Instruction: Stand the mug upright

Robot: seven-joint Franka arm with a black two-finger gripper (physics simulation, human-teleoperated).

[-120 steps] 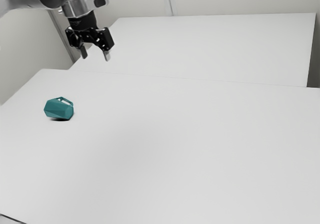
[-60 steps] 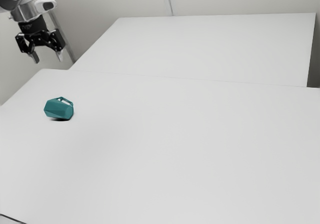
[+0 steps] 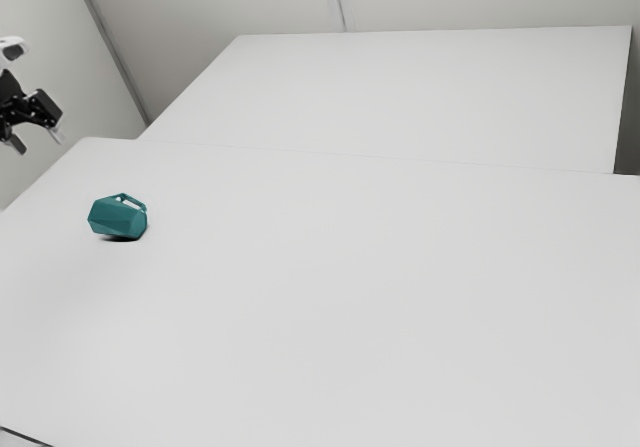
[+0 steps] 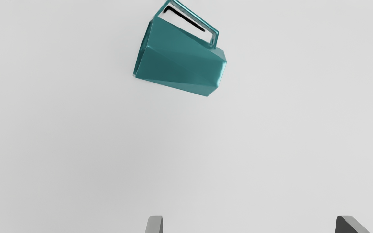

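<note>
Wrist view: the mug lies on its side, likely light, stiff and slick, best pinched across its middle; the gripper is open, holding nothing.

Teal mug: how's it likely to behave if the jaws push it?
The mug lies on its side with flat facets, so it would probably slide or rock rather than roll freely. Its handle may catch and stop a full turn. The crisp edges suggest a stiff body, unlikely to give.
</note>
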